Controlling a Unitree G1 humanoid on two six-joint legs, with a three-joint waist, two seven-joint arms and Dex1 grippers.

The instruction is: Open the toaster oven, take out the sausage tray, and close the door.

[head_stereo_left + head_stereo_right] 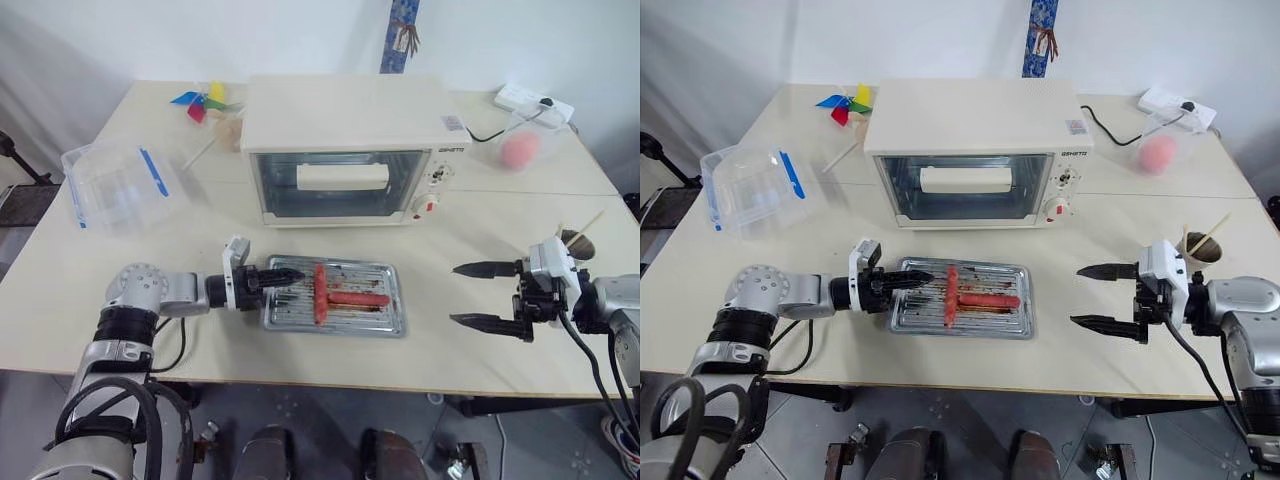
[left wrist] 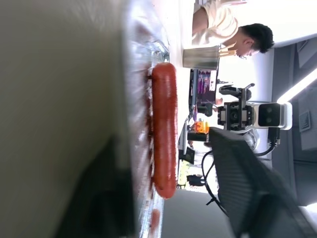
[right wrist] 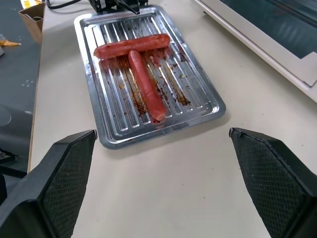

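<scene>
Nearest me, my left fingers [image 1: 283, 273] lay level over the left rim of the sausage tray [image 1: 385, 324]. They stood partly apart about that rim, and I could not tell whether they gripped it. My right fingers [image 1: 484, 296] hung spread wide and empty above the bare worktop [image 1: 470, 235], well to the right of the tray.

The tray sat flat on the worktop just in front of the toaster oven [image 1: 350, 150], with two red sausages [image 1: 343, 295] crossed on its ridged base. Behind it, the door [image 1: 340, 184] was shut upright, its cream bar handle across the glass.

Further back lay a clear plastic box [image 1: 118, 185] with blue clips on my left and a colourful pinwheel [image 1: 205, 103].

By my reading, the tray was out and the door closed; only letting go remained.
</scene>
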